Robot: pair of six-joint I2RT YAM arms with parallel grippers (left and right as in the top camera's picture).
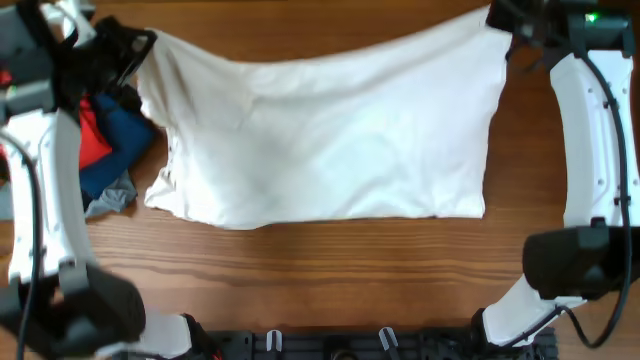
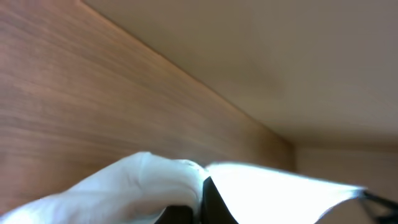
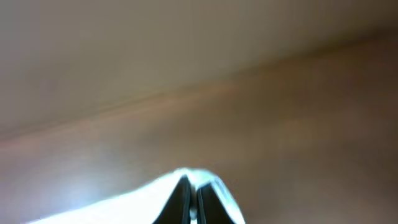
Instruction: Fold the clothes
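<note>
The white T-shirt lies spread across the wooden table, plain side up, no print showing. Its two far corners are lifted. My left gripper is shut on the far left corner; the left wrist view shows white cloth bunched around the dark fingers. My right gripper is shut on the far right corner; the right wrist view shows its two fingers pinched together with white cloth over them. The far edge sags between the two grippers.
A pile of other garments, red, blue and grey, lies at the left beside the shirt. Bare wooden table runs along the near side. The arm bases stand at the near corners.
</note>
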